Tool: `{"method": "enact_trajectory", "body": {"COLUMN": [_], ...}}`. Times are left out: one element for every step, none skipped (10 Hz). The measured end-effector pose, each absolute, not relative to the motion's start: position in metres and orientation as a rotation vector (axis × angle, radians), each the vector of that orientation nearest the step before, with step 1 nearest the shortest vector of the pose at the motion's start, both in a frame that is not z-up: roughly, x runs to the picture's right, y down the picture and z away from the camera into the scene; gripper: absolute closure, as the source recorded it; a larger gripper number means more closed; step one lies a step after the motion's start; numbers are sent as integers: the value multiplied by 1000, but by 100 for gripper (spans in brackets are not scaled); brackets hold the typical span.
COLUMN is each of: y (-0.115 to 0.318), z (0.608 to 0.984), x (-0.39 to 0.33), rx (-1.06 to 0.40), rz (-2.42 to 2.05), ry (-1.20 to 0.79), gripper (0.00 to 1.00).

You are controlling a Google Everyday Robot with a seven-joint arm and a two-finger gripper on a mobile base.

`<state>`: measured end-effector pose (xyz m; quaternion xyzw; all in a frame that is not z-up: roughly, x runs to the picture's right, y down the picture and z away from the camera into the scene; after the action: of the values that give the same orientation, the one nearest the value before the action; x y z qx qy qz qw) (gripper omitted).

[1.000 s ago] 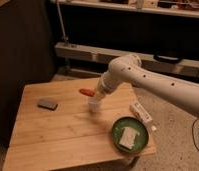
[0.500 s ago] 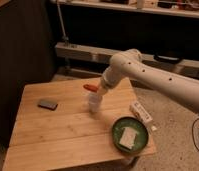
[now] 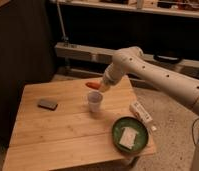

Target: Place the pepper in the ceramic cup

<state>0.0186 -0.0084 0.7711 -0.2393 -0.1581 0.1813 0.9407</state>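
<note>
Half the pepper (image 3: 93, 85) hides in the tool (image 3: 101, 87) above the ceramic cup (image 3: 94, 100).

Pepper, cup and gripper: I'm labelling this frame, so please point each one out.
pepper (image 3: 93, 85), camera view, its orange-red body.
cup (image 3: 94, 101), camera view, its white side wall.
gripper (image 3: 101, 87), camera view, above the cup, at its tip by the pepper.

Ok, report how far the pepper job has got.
Done: the pepper is off the wooden table, held by the gripper. In hand: it hangs just above the ceramic cup. Left: lower it into the cup and let go.
</note>
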Motion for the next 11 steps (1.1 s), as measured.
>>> {"method": "enact_trajectory", "body": {"y": [1,11,17,20,23,23,20,19,21,25,25], "z": [769,762,761,762,768,775,777,776,771,771,772], "x": [12,2,-1,-3,1,7,8,5,2,2,3], "rx": [-496,-504,-508,-509,-515,-513,-509,-509,-509,-511,-509], "rz": [364,357,357,359,369,373,370,363,360,364,366], "ry": [-330,-339,-341,-342,-341,-337,-335,-335,-337,-337,-337], "gripper": [100,100,100,100,100,100,100,100,98,90,83]}}
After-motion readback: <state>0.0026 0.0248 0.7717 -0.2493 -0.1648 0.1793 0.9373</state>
